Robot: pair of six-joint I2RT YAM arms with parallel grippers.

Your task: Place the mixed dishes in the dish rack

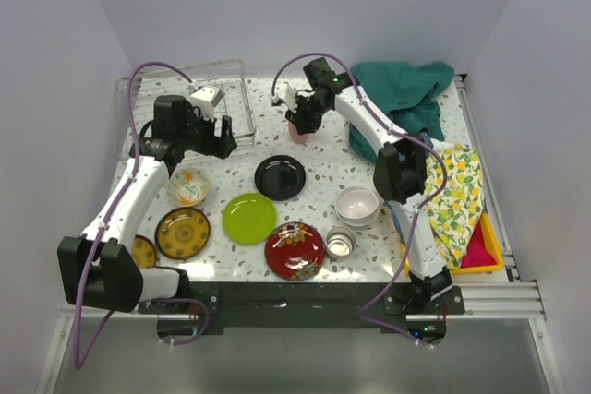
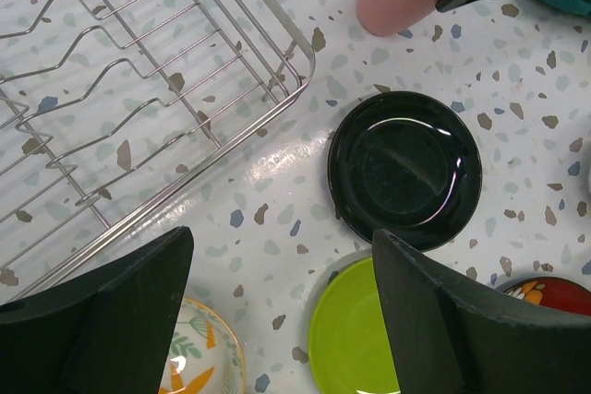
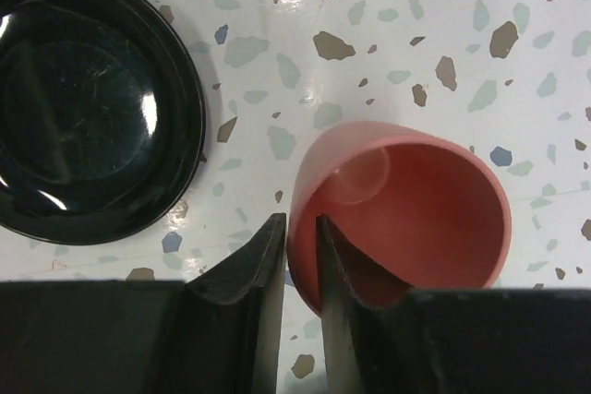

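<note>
The table is found carrying every dish. The dish rack, at the far left, is seen bare in the part shown, so nothing is judged loaded. Left on the table toward the near side are:

- the black plate
- the lime-green plate
- the red plate
- the brown-gold plate
- a smaller brown plate, partly hidden by the left arm
- the floral bowl, white bowls and steel cup

The pink cup, upright just right of the rack, is pinched at its rim by the right gripper, one finger inside. Whether it is lifted cannot be told. The left gripper is held spread wide and empty over the rack's near edge.
</note>
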